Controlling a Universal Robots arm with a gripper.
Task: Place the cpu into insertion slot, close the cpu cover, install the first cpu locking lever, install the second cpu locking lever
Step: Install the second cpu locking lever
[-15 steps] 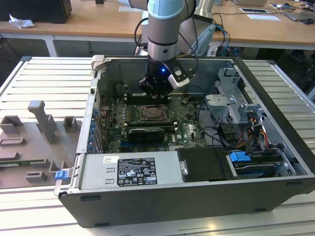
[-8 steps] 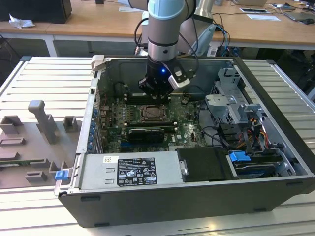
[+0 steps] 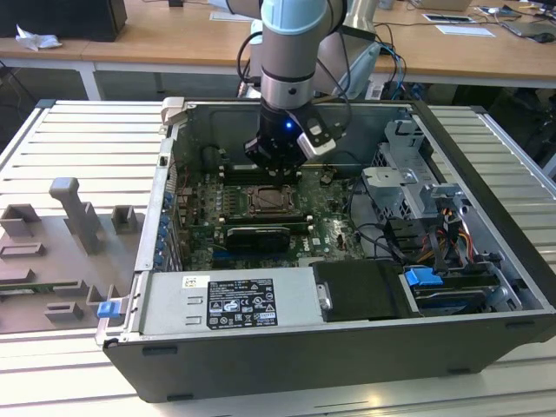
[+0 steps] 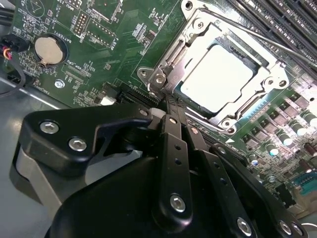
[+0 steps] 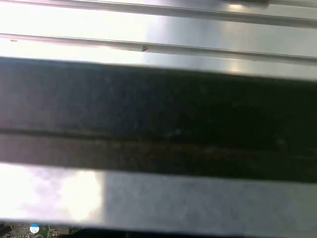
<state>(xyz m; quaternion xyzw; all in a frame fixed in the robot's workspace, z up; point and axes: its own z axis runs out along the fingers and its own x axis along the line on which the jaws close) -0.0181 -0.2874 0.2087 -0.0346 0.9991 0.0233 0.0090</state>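
Hand (image 4: 166, 106) at the socket corner, cpu (image 4: 218, 77) seated.
The cover (image 4: 233, 79) lies closed over the cpu; fingers pinched together, their tips at the cover's edge, grasp unclear.

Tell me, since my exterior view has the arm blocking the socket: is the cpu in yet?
Observer: Yes. In the second wrist view the cpu sits in the insertion slot, pale top up.
Operator: And the cpu cover?
Observer: Down flat over it, framing the chip through its cut-out.
Operator: Where's the gripper?
Observer: Its tip is at the cpu cover's edge; contact I cannot confirm.
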